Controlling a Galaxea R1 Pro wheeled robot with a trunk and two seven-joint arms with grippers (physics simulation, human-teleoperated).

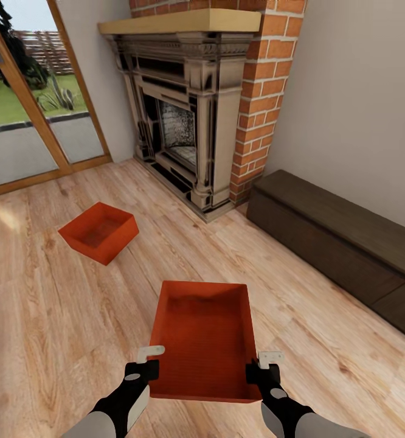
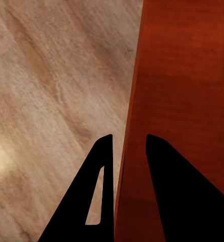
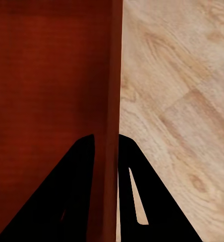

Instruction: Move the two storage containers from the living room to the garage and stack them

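Two orange-red storage containers are on view in the living room. The nearer one (image 1: 202,334) is held between both arms just in front of me. My left gripper (image 1: 149,365) is shut on its left wall, and the left wrist view has the fingers (image 2: 129,137) straddling that wall (image 2: 187,75). On the opposite side, my right gripper (image 1: 258,368) is shut on the right wall (image 3: 46,75), its fingers (image 3: 107,136) one on each side of it. The other container (image 1: 99,231) sits empty on the light wood plank floor (image 1: 44,334), further off to the left.
An ornate fireplace (image 1: 184,121) with a brick column (image 1: 266,91) stands straight ahead. A long dark low bench (image 1: 336,243) runs along the right wall. Wood-framed glass doors (image 1: 32,109) are at the far left. Open plank floor lies around both containers.
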